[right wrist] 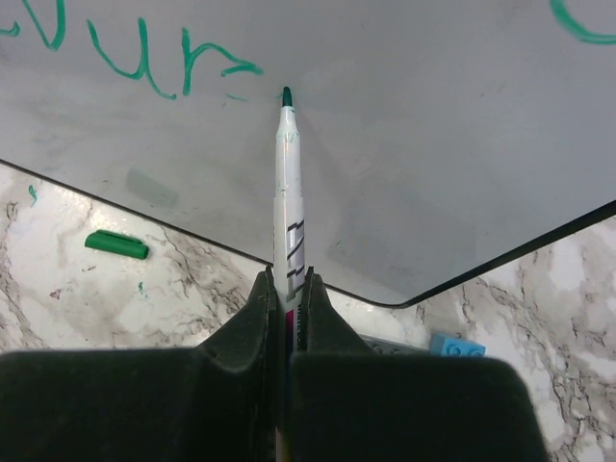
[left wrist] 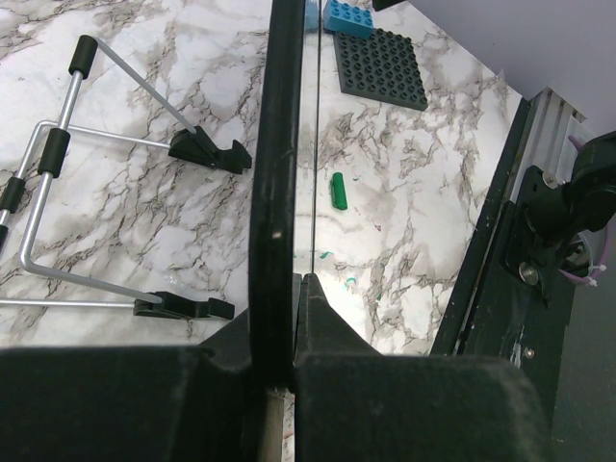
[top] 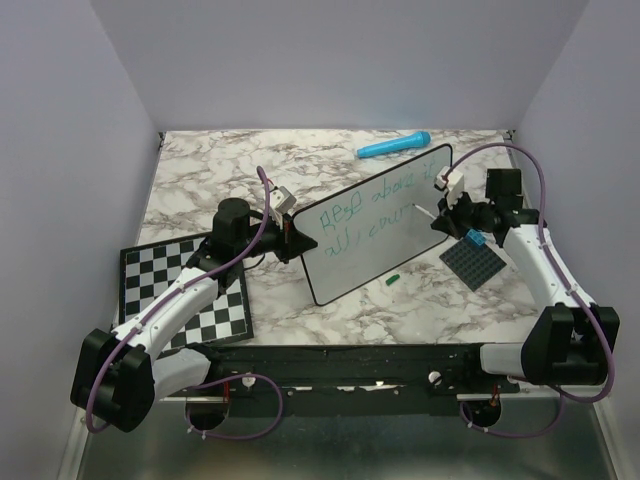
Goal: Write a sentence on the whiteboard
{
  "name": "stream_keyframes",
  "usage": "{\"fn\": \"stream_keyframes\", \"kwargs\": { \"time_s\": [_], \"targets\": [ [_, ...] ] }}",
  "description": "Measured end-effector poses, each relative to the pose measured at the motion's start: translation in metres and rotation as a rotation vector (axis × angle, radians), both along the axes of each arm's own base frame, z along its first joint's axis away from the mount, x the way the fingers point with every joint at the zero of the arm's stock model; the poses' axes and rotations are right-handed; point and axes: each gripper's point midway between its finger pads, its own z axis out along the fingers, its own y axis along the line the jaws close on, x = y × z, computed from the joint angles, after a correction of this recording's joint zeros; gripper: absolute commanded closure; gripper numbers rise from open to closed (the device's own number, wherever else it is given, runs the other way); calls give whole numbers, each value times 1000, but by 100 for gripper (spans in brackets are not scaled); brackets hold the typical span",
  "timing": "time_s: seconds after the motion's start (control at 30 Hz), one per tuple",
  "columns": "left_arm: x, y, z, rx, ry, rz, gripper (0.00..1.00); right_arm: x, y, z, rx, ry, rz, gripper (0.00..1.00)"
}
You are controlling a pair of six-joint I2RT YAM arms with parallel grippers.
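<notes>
The left hand (top: 288, 232) is clamped on the edge of the whiteboard (top: 385, 250), holding it tilted up off the marble surface (top: 200, 180). The right hand (right wrist: 287, 284) grips a green marker (right wrist: 286, 183), its tip at the board just past the last letters of the sentence (top: 365, 218). It looks mid-line to me. Next, the tip needs light pressure and travel along that line, with the board held steady.

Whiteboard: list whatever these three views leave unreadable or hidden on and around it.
- The sentence: too small and slanted in the top view; cut off by the top edge in the right wrist view.
- The whiteboard face: edge-on in the left wrist view, only rim shows.
- The green marker: barrel end hidden inside the right gripper; tip contact unclear.
</notes>
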Motion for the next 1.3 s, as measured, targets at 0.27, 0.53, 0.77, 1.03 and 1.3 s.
{"fn": "stream_keyframes", "kwargs": {
  "time_s": [0.27, 0.53, 0.77, 1.03, 1.3],
  "targets": [
    [0, 0, 0, 0, 1, 0, 100, 6, 1, 10, 8, -22, -6, 99],
    [0, 0, 0, 0, 1, 1, 100, 6, 2, 8, 12, -16, -1, 100],
    [0, 0, 0, 0, 2, 1, 100, -1, 1, -4, 9, 14, -1, 100],
    [0, 0, 0, 0, 1, 0, 100, -4, -7, -13, -2, 34, -24, 99],
    [0, 0, 0, -1, 0, -1, 100, 2, -14, -5, 7, 19, -58, 100]
  ]
}}
